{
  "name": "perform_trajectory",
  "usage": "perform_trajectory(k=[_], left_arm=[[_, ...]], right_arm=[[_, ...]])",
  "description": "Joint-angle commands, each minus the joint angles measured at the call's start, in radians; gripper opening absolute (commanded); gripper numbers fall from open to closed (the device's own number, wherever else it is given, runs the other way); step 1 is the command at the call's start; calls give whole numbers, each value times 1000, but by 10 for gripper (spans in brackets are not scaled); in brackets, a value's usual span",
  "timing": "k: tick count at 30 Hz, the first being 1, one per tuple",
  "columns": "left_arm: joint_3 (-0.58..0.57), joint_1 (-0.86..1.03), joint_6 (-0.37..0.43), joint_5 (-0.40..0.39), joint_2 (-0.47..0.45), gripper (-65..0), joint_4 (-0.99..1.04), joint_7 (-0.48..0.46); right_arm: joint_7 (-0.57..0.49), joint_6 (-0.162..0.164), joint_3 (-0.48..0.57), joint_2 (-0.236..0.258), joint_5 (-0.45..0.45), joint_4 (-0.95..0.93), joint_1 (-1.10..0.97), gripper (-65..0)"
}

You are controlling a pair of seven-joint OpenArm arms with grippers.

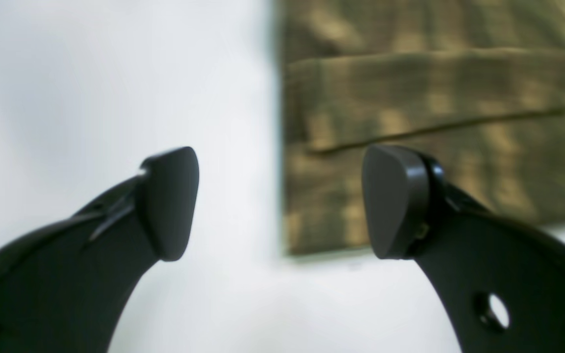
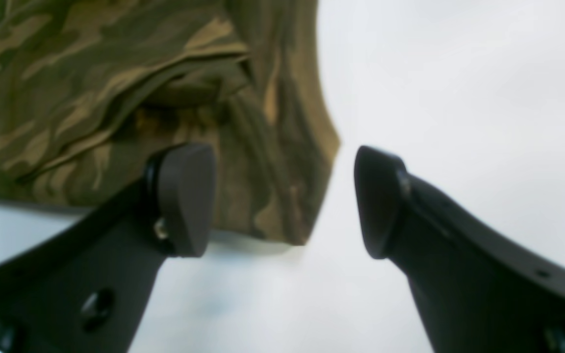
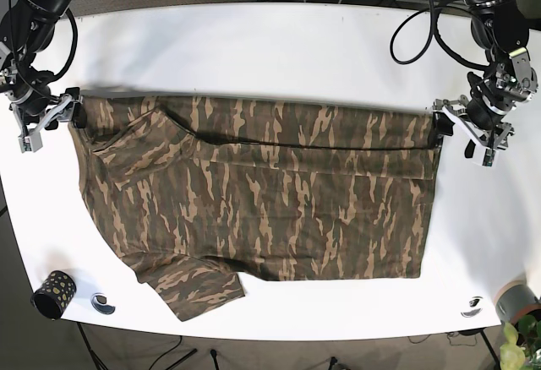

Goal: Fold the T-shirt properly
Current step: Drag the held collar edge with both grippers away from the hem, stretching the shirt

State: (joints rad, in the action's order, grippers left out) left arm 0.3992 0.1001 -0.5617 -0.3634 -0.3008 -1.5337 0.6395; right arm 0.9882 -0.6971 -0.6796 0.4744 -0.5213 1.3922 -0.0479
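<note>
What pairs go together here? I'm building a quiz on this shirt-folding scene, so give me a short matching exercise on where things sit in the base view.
Things:
1. T-shirt
2. left gripper
3. right gripper
4. spotted cup

Places:
A. table's near-left corner
B. open at the shirt's right edge
C. spread across the table's middle
D. open at the shirt's left edge

Pairs: 1-C, 2-B, 3-D, 4-A
</note>
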Motion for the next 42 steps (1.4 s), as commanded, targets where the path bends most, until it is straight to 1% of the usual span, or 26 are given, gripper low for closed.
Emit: perform_trajectory(k=[1, 3, 5, 8, 10, 13, 16, 18, 20, 26, 29, 31, 33, 35, 37, 38, 42], left_arm=[[11, -9, -4, -7, 4, -161, -18, -11], [10, -7, -4, -7, 8, -161, -18, -11], [8, -6, -4, -7, 8, -160, -14, -11], [7, -4, -4, -7, 8, -160, -11, -11], [7, -4, -4, -7, 10, -160, -11, -11], [10, -4, -2, -4, 28, -158, -9, -11], [8, -7, -1, 0, 33, -158, -6, -11], [7, -9, -1, -1, 33, -158, 12, -11], [7, -10, -1, -1, 33, -158, 34, -11], [5, -21, -1, 0, 33, -158, 98, -13], [5, -53, -4, 0, 33, -160, 169, -13], [5, -63, -7, 0, 33, -164, 193, -13], [4, -66, -7, 0, 33, -168, 204, -13], [-13, -66, -7, 0, 33, -214, 207, -13], [-35, -66, -5, 0, 30, -289, 209, -13], [-49, -66, -5, 0, 28, -361, 209, -13], [-87, -66, -5, 0, 18, -554, 209, -13]], right_arm=[[-24, -1, -5, 27, 11, -18, 12, -239], [-28, -1, -5, 25, 40, -35, 12, -239], [-51, -1, -4, 7, 72, -47, 13, -239], [-82, -1, -4, -7, 126, -60, 13, -235], [-85, -1, -4, -9, 140, -81, 13, -235], [-91, -1, -2, -10, 138, -124, 15, -235], [-124, -1, -2, -12, 138, -169, 16, -239], [-142, -1, -2, -24, 140, -182, 16, -239], [-145, -1, -2, -33, 143, -182, 16, -239], [-145, -1, -2, -38, 140, -179, 13, -241], [-145, -1, -2, -41, 138, -179, 13, -241], [-145, -1, -2, -55, 138, -179, 13, -241], [-145, -1, -2, -58, 138, -179, 13, -243], [-145, -1, -2, -59, 138, -179, 13, -257], [-145, -1, -4, -62, 138, -178, 15, -304], [-145, -1, -5, -62, 138, -178, 16, -354], [-147, -1, -2, -64, 138, -178, 18, -525]])
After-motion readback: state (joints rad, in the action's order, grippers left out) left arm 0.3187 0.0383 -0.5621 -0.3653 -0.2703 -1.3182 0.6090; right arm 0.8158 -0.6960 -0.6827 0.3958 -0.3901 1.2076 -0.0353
